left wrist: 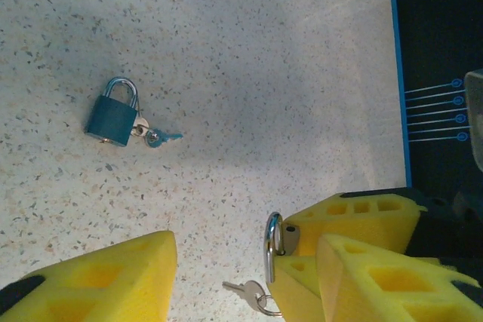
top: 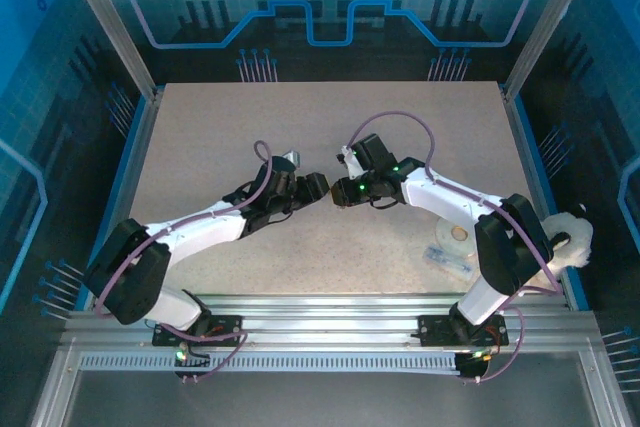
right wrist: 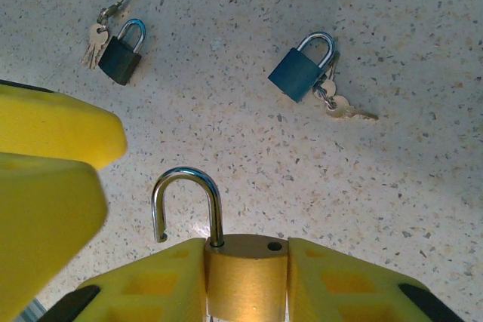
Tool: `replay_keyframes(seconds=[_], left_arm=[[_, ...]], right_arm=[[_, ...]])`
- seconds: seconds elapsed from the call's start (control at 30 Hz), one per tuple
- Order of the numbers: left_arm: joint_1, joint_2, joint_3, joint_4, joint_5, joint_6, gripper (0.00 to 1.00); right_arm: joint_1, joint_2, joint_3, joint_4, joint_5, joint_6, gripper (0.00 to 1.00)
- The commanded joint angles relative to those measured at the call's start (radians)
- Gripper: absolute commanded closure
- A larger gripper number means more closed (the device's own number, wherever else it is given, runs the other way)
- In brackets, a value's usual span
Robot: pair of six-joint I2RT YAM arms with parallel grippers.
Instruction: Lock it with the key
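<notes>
**Open padlock in the right tool, left tool ready beside it**

The right tool (right wrist: 245, 250) grips the brass padlock (right wrist: 245, 280) by its body, clamped between both yellow fingers over the middle of the worktop (top: 200, 147). The shackle (right wrist: 186, 173) stands raised with its free end clear of the body, so the lock is not yet shut. In the left wrist view a bunch of keys (left wrist: 245, 289) hangs beside the held padlock. Whether one of them sits in the keyhole is hidden.

The left tool (left wrist: 245, 250) has its fingers half open with nothing between them, just beside the padlock. The step in hand looks like bringing the free tool to the held lock. The next move calls for a fine pinch on a small key, or a push on the shackle's free end, with the right tool holding the body firm.

From above, both arms reach forward and bend inward. The tools face each other almost tip to tip. A blue padlock (right wrist: 300, 73) and a dark padlock (right wrist: 121, 58) lie apart on the worktop.
</notes>
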Motion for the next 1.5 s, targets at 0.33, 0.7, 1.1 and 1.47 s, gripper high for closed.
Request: replay_keyframes(seconds=[0.33,0.7,1.1,1.47], left_arm=[[-0.014,0.06,0.051,0.056,0.049,-0.029,0.62],[-0.016,0.089,0.054,0.072,0.062,-0.048,0.65],[-0.018,-0.077,-0.019,0.032,-0.099,-0.05,0.53],[-0.014,-0.05,-0.001,0.002,-0.074,-0.043,0.56]], right_arm=[[0.03,-0.003,0.006,0.011,0.004,-0.021,0.71],[0.043,-0.002,0.004,0.018,-0.006,-0.03,0.71],[0.042,-0.028,-0.012,0.042,-0.018,-0.031,0.71],[0.044,-0.065,-0.043,0.085,-0.047,-0.034,0.71]])
